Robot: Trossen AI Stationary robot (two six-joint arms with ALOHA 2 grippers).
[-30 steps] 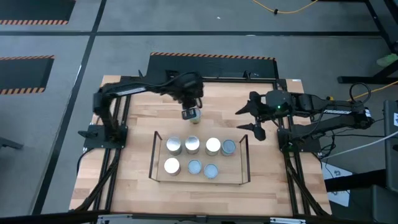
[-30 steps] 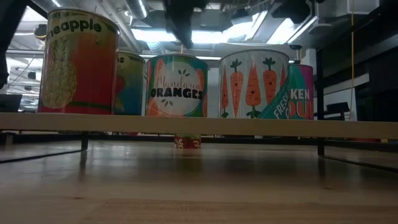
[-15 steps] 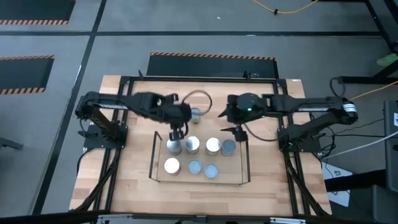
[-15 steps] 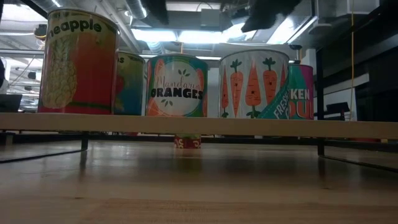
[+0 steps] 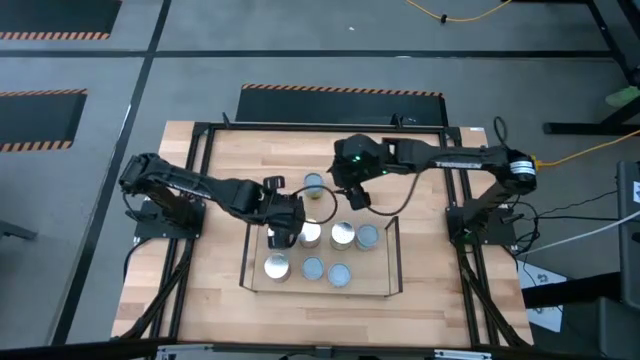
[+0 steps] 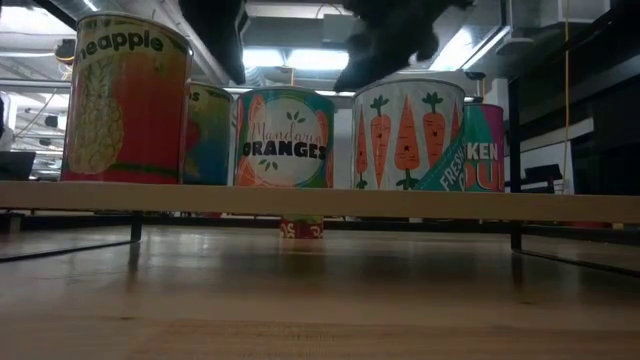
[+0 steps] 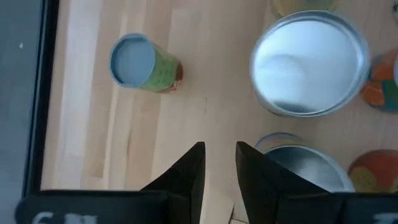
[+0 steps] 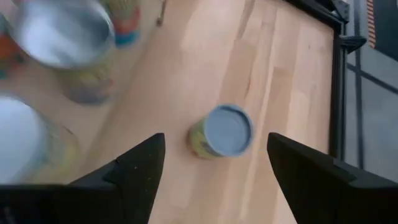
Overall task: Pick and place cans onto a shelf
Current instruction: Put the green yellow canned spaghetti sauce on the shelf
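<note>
A lone small can with a pale-blue top and green label stands on its base on the tabletop beyond the shelf's far edge; it also shows under the board in the low view. Several cans stand on the shelf in two rows. My right gripper hangs wide open just right of the lone can, which shows ahead between its fingers, untouched. My left gripper hovers over the shelf's far-left corner, its fingers a narrow gap apart with nothing between them, beside a silvery can top.
The shelf's black wire frame rises at both ends. The black table frame runs along the far edge. Bare wood lies left and right of the lone can. Tall labelled cans line the board in the low view.
My left gripper has swung from above the lone can toward the near-left and down, to the shelf's far-left corner. My right gripper has travelled toward the table's left, rolling as it went, and now hangs by the lone can. The can has stayed put.
</note>
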